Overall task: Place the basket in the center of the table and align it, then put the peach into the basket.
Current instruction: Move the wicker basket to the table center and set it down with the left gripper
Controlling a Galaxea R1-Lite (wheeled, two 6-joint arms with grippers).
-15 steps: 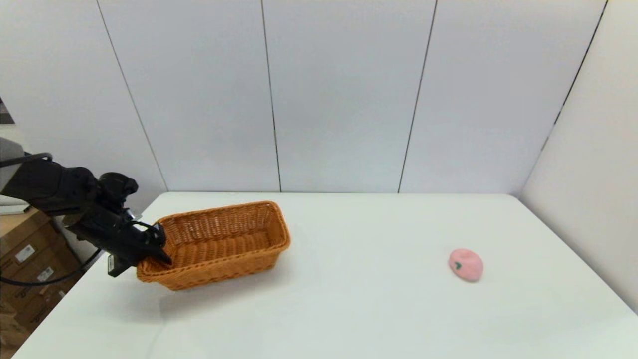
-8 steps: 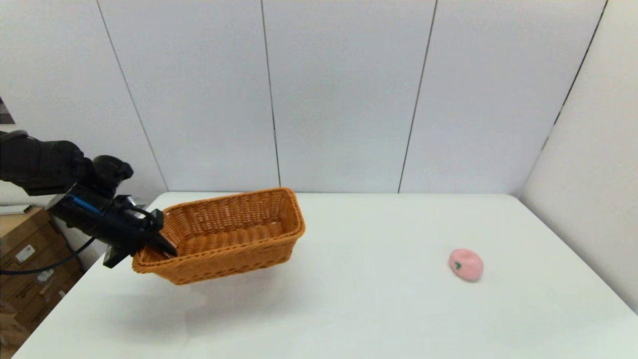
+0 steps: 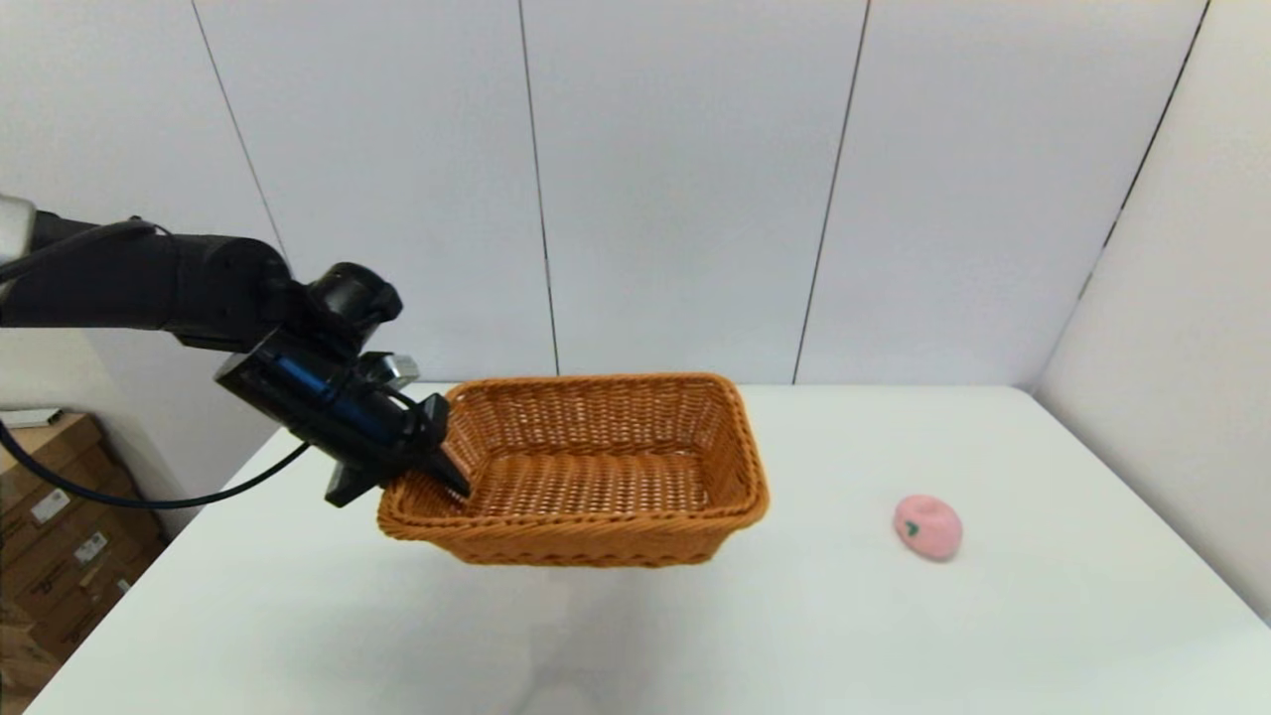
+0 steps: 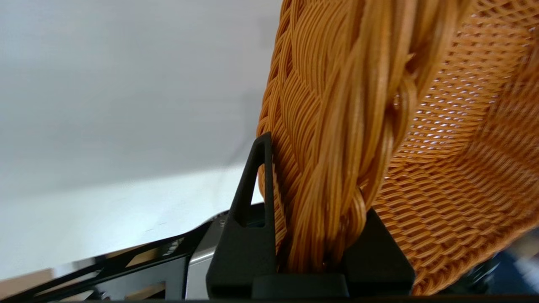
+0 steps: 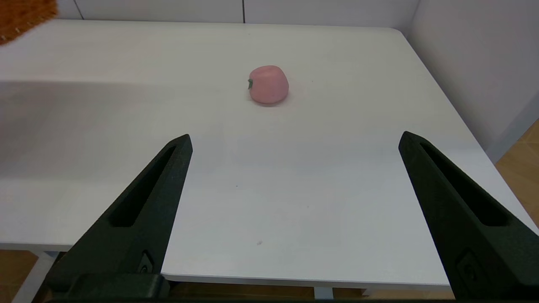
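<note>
White wall panels with thin dark seams stand behind the table (image 3: 794,636), a plain white top with rounded corners that fills the lower part of the head view. At the far left, off the table's edge, brown cardboard boxes (image 3: 50,536) are stacked on the floor; they carry small white labels, but the print on them is too small to read. No other writing or brand mark can be made out anywhere.

Next to the right, the left arm reaches in from the left edge, and the left gripper (image 3: 452,482) pinches the braided rim at the left short end of the basket (image 3: 596,467). The left wrist view shows this closely: one black finger (image 4: 248,210) lies against the outside of the rim and the other sits inside the wicker, with the thick braid clamped between them. The basket hangs clear above the table, over its left-centre part, with a soft shadow on the white surface beneath it. Its long side runs roughly across the table and its inside holds nothing.

Well apart to the right, the peach (image 3: 927,527) lies on the table, its green stem mark facing left.

The right gripper (image 5: 294,141) hovers at the near edge of the table, its fingers spread wide, the peach beyond them.
</note>
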